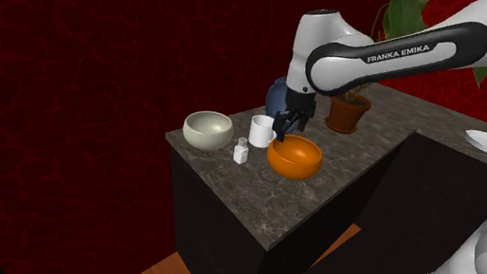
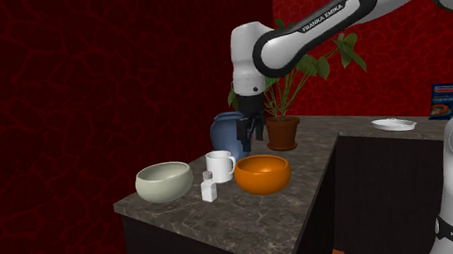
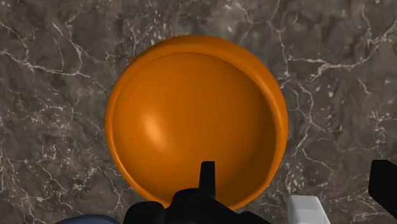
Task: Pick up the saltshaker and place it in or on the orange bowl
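Shoulder view has the black gripper (image 1: 288, 129) hanging just above the orange bowl (image 1: 294, 159), over its rim, fingers spread apart with nothing between them. The white saltshaker (image 1: 241, 151) stands upright on the stone counter (image 1: 244, 195) just beside the orange bowl, between it and a pale bowl (image 1: 206, 130).

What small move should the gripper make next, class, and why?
Probably shift the open gripper sideways toward the saltshaker: it hangs empty above the orange bowl, while the saltshaker stands untouched on the counter beside the white mug.
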### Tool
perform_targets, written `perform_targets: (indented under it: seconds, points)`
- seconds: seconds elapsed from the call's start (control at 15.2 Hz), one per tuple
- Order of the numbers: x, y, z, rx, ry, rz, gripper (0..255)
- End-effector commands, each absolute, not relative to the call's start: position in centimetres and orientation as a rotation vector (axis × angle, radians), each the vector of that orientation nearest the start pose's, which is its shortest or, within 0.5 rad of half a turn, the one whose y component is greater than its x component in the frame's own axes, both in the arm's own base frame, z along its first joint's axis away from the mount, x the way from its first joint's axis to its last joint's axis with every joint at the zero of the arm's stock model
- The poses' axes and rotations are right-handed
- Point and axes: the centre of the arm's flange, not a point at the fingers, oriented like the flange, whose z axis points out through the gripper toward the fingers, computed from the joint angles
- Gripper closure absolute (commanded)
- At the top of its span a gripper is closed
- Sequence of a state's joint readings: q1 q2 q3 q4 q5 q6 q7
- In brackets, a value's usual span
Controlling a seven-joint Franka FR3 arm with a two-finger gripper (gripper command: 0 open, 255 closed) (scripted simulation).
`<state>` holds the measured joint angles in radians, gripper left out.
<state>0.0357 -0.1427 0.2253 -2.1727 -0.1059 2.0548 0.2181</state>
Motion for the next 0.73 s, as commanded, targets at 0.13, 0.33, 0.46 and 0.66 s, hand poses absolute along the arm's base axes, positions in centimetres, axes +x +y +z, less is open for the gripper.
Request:
perform_targets:
  seconds: [0.13, 0.33, 0.46, 0.66]
  points:
    - [52.7, 14.8, 42.6, -3.249, -0.155, -0.104, 0]
    - [55.4, 16.5, 40.6, -3.245, -0.162, -0.121, 0]
    - [57.3, 17.6, 39.3, -3.242, -0.167, -0.133, 0]
    - [60.1, 19.2, 37.3, -3.238, -0.175, -0.150, 0]
